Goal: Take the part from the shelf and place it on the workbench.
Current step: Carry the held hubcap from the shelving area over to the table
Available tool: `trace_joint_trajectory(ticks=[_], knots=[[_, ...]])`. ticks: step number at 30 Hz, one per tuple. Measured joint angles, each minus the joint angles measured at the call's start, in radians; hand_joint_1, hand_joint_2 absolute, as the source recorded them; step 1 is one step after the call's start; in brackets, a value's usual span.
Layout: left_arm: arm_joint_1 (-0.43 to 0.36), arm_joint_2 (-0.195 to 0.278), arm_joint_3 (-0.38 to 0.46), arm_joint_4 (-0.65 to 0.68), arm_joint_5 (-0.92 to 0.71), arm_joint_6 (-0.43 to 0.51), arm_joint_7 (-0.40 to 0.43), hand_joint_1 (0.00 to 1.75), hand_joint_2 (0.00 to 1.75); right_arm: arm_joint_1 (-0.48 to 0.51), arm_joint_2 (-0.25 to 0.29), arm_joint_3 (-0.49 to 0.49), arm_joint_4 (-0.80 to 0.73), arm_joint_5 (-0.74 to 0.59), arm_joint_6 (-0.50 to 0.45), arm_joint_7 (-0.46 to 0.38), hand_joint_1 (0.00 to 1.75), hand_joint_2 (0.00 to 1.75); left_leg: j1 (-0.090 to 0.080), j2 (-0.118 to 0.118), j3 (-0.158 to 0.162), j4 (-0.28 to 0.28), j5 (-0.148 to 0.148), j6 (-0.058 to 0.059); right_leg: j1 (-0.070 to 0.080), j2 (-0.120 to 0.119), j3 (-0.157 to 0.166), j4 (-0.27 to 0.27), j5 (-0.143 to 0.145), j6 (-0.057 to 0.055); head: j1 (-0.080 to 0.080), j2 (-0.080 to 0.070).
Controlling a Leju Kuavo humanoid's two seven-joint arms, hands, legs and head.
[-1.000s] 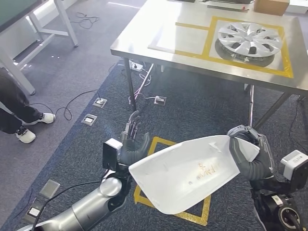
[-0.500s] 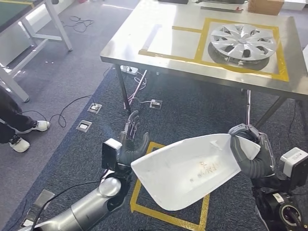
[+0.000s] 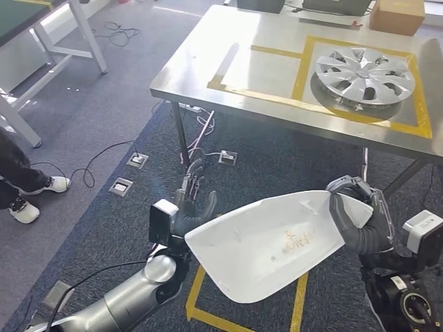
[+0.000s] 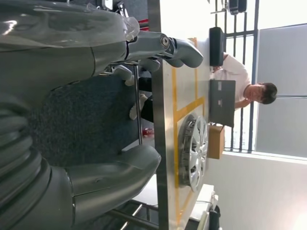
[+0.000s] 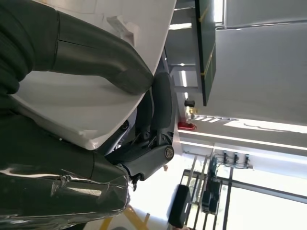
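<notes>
The part [image 3: 261, 242] is a long white curved panel with red writing, held level over the carpet in front of me. My right hand [image 3: 358, 221] grips its right end, thumb [image 5: 98, 52] across the part [image 5: 90, 105]. At the panel's left end is my left hand [image 3: 193, 204], fingers [image 4: 163, 48] and thumb [image 4: 115, 177] apart with nothing between them; I cannot tell whether it touches the panel. The steel workbench [image 3: 199, 76] stands ahead, marked with yellow taped rectangles.
A silver hubcap [image 3: 365, 75] lies in the right taped rectangle, a cardboard box [image 3: 396, 14] behind it. A yellow taped square [image 3: 300, 297] is on the carpet under the part. Floor sockets [image 3: 138, 160] and cables lie left; a person's legs [image 3: 16, 187] are at far left.
The whole picture has shifted: the floor square has slid down and out under the part and the workbench sits a little differently. Both hands and the part keep their pose.
</notes>
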Motion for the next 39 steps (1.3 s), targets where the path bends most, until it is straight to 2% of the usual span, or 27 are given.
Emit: trace_joint_trajectory(ticks=[1,2,3,5,6,7,9,10,11,12,13,14,15,16,17,19,21,23,25,26,27,28,30,32,36,37,39], knots=[[0.000,0.000,0.000,0.000,0.000,0.000,0.000,0.00,1.75,-0.001,0.000,0.001,0.001,0.000,0.000,0.000,1.75,1.75,-0.001,-0.001,0.006,0.000,-0.008,-0.005,0.003,-0.001,0.017,-0.044,0.021,-0.006,0.001,0.000],[0.000,-0.001,0.000,0.000,0.000,-0.001,0.000,0.00,1.75,-0.002,0.000,0.001,0.002,0.000,0.000,0.001,1.75,1.75,-0.002,-0.001,0.010,0.002,-0.013,-0.010,0.006,-0.001,0.025,-0.067,0.027,-0.012,0.001,0.000],[0.000,-0.001,0.000,0.000,0.000,-0.002,0.001,0.00,1.75,-0.003,0.000,0.002,0.002,0.000,0.000,0.001,1.75,1.75,-0.004,-0.001,0.014,0.004,-0.016,-0.016,0.008,-0.001,0.032,-0.071,0.018,-0.017,0.002,0.000],[-0.003,-0.003,0.000,0.000,0.000,-0.007,0.001,0.00,1.75,-0.008,0.001,0.003,0.003,0.000,0.000,0.002,1.75,1.75,-0.004,0.001,0.015,0.020,-0.024,-0.025,0.003,0.000,0.051,-0.079,0.022,-0.028,0.001,0.000],[-0.007,-0.003,0.000,0.000,0.000,-0.009,0.001,0.00,1.75,-0.013,0.001,0.003,0.004,0.001,0.000,0.003,1.75,1.75,-0.004,0.001,0.002,0.049,-0.031,-0.029,0.000,0.000,0.060,-0.082,0.021,-0.032,0.000,0.000],[-0.011,-0.004,0.000,0.000,-0.001,-0.010,0.000,0.00,1.75,-0.018,0.003,0.004,0.007,0.002,0.000,0.004,1.75,1.75,-0.002,0.002,-0.028,0.101,-0.046,-0.034,-0.002,0.000,0.067,-0.084,0.019,-0.036,-0.002,0.000],[-0.014,-0.004,0.000,0.000,-0.002,-0.012,0.000,0.00,1.75,-0.027,0.005,0.005,0.013,0.004,0.004,0.006,1.75,1.75,0.002,0.003,-0.121,0.237,-0.088,-0.043,-0.002,0.001,0.074,-0.085,0.009,-0.041,-0.007,0.000],[-0.013,-0.004,0.000,0.000,-0.002,-0.012,0.000,0.00,1.75,-0.028,0.007,0.006,0.017,0.004,0.006,0.007,1.75,1.75,0.004,0.003,-0.164,0.287,-0.104,-0.047,-0.002,0.002,0.079,-0.085,0.002,-0.041,-0.009,0.000],[-0.013,-0.004,0.000,0.001,-0.003,-0.012,0.000,0.00,1.75,-0.029,0.008,0.007,0.021,0.005,0.008,0.007,1.75,1.75,0.006,0.003,-0.192,0.304,-0.104,-0.049,-0.002,0.002,0.086,-0.085,-0.005,-0.041,-0.010,0.000],[-0.013,-0.004,0.000,0.001,-0.003,-0.013,0.000,0.00,1.75,-0.029,0.009,0.007,0.024,0.005,0.008,0.007,1.75,1.75,0.007,0.003,-0.198,0.281,-0.079,-0.050,-0.002,0.003,0.097,-0.085,-0.013,-0.039,-0.011,0.000],[-0.013,-0.004,0.000,0.001,-0.003,-0.013,0.000,0.00,1.75,-0.030,0.010,0.008,0.028,0.005,0.009,0.007,1.75,1.75,0.008,0.004,-0.186,0.223,-0.035,-0.050,-0.002,0.003,0.109,-0.085,-0.022,-0.037,-0.012,0.000],[-0.013,-0.004,0.000,0.001,-0.003,-0.013,0.000,0.00,1.75,-0.031,0.011,0.008,0.031,0.005,0.009,0.007,1.75,1.75,0.008,0.005,-0.163,0.146,0.021,-0.048,-0.003,0.003,0.120,-0.085,-0.032,-0.034,-0.013,0.000],[-0.014,-0.004,0.000,0.001,-0.003,-0.013,0.000,0.00,1.75,-0.034,0.012,0.008,0.034,0.005,0.009,0.007,1.75,1.75,0.006,0.006,-0.142,0.078,0.058,-0.044,-0.002,0.004,0.131,-0.084,-0.042,-0.029,-0.013,0.000],[-0.014,-0.004,0.000,0.001,-0.003,-0.013,0.000,0.00,1.75,-0.037,0.013,0.008,0.037,0.005,0.009,0.007,1.75,1.75,0.004,0.007,-0.126,0.032,0.076,-0.038,-0.001,0.004,0.137,-0.085,-0.050,-0.024,-0.013,0.000],[-0.015,-0.005,0.000,0.002,-0.003,-0.013,0.000,0.00,1.75,-0.040,0.013,0.009,0.039,0.005,0.009,0.008,1.75,1.75,0.002,0.007,-0.119,0.010,0.084,-0.031,0.000,0.004,0.140,-0.085,-0.057,-0.018,-0.012,0.000],[-0.015,-0.006,-0.001,0.002,-0.003,-0.013,-0.001,0.00,1.75,-0.044,0.013,0.010,0.043,0.006,0.010,0.008,1.75,1.75,0.000,0.006,-0.111,0.007,0.078,-0.016,0.001,0.005,0.146,-0.079,-0.064,-0.008,-0.010,0.000],[-0.017,-0.009,-0.001,0.002,-0.004,-0.014,-0.002,0.00,1.75,-0.048,0.013,0.011,0.047,0.006,0.014,0.007,1.75,1.75,0.003,0.005,-0.094,0.003,0.075,-0.006,-0.002,0.004,0.138,-0.042,-0.078,0.001,-0.008,0.000],[-0.017,-0.012,-0.001,0.002,-0.006,-0.017,-0.004,0.00,1.75,-0.056,0.016,0.013,0.055,0.007,0.020,0.007,1.75,1.75,0.003,0.005,-0.076,0.001,0.063,0.001,-0.004,0.002,0.083,0.063,-0.117,0.010,-0.004,0.000],[-0.016,-0.013,-0.001,0.002,-0.008,-0.020,-0.005,0.00,1.75,-0.062,0.019,0.017,0.066,0.009,0.026,0.007,1.75,1.75,0.003,0.004,-0.063,0.001,0.050,0.004,-0.005,0.002,-0.001,0.193,-0.162,0.014,-0.001,0.000],[-0.014,-0.013,-0.001,0.002,-0.009,-0.021,-0.005,0.00,1.75,-0.062,0.021,0.019,0.072,0.010,0.028,0.007,1.75,1.75,0.003,0.003,-0.053,0.001,0.042,0.004,-0.005,0.002,-0.031,0.224,-0.169,0.014,-0.001,0.000],[-0.014,-0.014,-0.001,0.002,-0.011,-0.022,-0.005,0.00,1.75,-0.063,0.023,0.020,0.078,0.010,0.030,0.007,1.75,1.75,0.003,0.002,-0.042,0.001,0.033,0.004,-0.005,0.002,-0.046,0.221,-0.157,0.012,-0.001,0.000],[-0.014,-0.015,-0.001,0.002,-0.011,-0.024,-0.005,0.00,1.75,-0.066,0.025,0.021,0.085,0.011,0.034,0.007,1.75,1.75,0.003,0.001,-0.028,0.001,0.024,0.003,-0.004,0.002,-0.044,0.181,-0.123,0.009,-0.001,0.000],[-0.016,-0.020,-0.001,0.003,-0.014,-0.028,-0.005,0.00,1.75,-0.078,0.029,0.022,0.101,0.011,0.043,0.006,1.75,1.75,0.001,-0.001,-0.004,0.001,0.005,-0.001,-0.002,0.001,-0.016,0.045,-0.015,-0.001,0.001,0.000],[-0.020,-0.026,-0.001,0.005,-0.016,-0.033,-0.005,0.00,1.75,-0.095,0.037,0.025,0.124,0.011,0.052,0.008,1.75,1.75,-0.001,-0.002,0.006,-0.001,-0.009,-0.009,0.005,-0.001,0.010,-0.051,0.036,-0.013,0.003,0.000],[-0.031,-0.034,-0.003,0.008,-0.018,-0.042,-0.006,0.00,1.75,-0.134,0.064,0.033,0.171,0.016,0.067,0.006,1.75,1.75,-0.003,0.000,0.009,0.028,-0.021,-0.032,0.003,0.000,0.046,-0.080,0.029,-0.033,0.001,0.000],[-0.035,-0.036,-0.003,0.009,-0.018,-0.043,-0.007,0.00,1.75,-0.148,0.070,0.035,0.185,0.015,0.069,0.004,1.75,1.75,-0.002,0.001,-0.009,0.064,-0.028,-0.037,0.001,0.001,0.055,-0.082,0.026,-0.038,0.000,0.000],[-0.038,-0.037,-0.004,0.011,-0.017,-0.044,-0.008,0.00,1.75,-0.172,0.082,0.038,0.214,0.008,0.074,0.000,1.75,1.75,0.001,0.002,-0.093,0.192,-0.058,-0.045,-0.001,0.002,0.067,-0.084,0.015,-0.045,-0.006,0.000]])
